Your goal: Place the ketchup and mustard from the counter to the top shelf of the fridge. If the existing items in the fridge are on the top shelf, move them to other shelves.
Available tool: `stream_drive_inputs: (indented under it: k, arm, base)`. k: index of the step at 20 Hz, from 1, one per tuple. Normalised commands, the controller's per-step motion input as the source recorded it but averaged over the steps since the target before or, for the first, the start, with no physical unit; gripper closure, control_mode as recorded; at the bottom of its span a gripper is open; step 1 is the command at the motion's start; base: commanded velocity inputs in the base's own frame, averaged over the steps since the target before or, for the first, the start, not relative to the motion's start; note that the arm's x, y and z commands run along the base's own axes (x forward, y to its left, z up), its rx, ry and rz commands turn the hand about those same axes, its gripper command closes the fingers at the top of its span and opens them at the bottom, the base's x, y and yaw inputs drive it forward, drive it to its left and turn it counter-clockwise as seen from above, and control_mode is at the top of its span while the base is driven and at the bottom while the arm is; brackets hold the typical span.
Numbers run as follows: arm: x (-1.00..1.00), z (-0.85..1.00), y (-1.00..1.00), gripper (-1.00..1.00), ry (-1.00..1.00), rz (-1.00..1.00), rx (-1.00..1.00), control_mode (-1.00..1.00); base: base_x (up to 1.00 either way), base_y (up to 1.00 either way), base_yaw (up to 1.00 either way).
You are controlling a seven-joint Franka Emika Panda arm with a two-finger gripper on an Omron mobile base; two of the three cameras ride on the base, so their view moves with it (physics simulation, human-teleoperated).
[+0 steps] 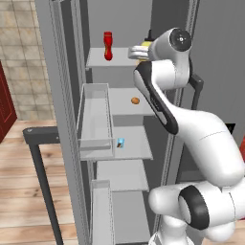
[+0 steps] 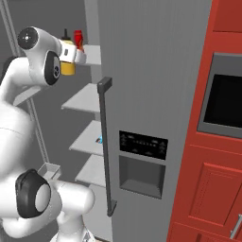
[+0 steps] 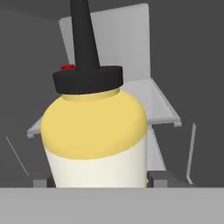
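Inside the open grey fridge (image 2: 156, 71), the white arm's gripper (image 2: 72, 56) is raised to the level of the top shelf (image 1: 98, 58), its jaws partly open and closed around the body of the mustard (image 3: 94, 131), a yellow squeeze bottle with a dark pointed nozzle held upright. In the right base view the mustard (image 2: 67, 59) sits at the end of the hand, just in front of the shelf's near edge; in the left base view only a sliver of yellow and the dark tip (image 1: 147, 42) show behind the wrist. The ketchup (image 1: 108, 46), an all-red bottle with a narrowed waist, stands upright on the top shelf toward its left side, apart from the gripper; its red cap (image 3: 67, 67) peeks out behind the mustard's black collar in the hand view. One shelf down lies a small orange-brown rounded lump (image 1: 135, 100). On the shelf below that, near the door's see-through bin (image 1: 95, 122), rests a tiny light blue and white item (image 1: 120, 142). The fridge's dark grey bar handle (image 2: 107, 146) runs down its front, beside red cabinets (image 2: 212, 179).
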Motion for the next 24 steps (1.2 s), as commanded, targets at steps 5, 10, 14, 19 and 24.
stream_drive_inputs:
  k: [5,10,14,19,24]
  arm:
    - [0.67,0.04,0.03,1.0,0.05,0.0,-0.01,-1.0]
    - [0.68,0.01,0.0,1.0,0.03,0.0,0.0,-1.0]
    - [0.65,0.1,0.0,1.0,0.0,0.0,0.0,-1.0]
    - [0.38,-0.04,0.0,1.0,-0.05,0.0,0.0,-1.0]
    - [0.32,-0.16,0.0,1.0,-0.19,0.0,0.0,-1.0]
  base:
    - [0.0,0.0,0.0]
    - [0.0,0.0,0.0]
    - [0.0,0.0,0.0]
    - [0.0,0.0,0.0]
    - [0.0,0.0,0.0]
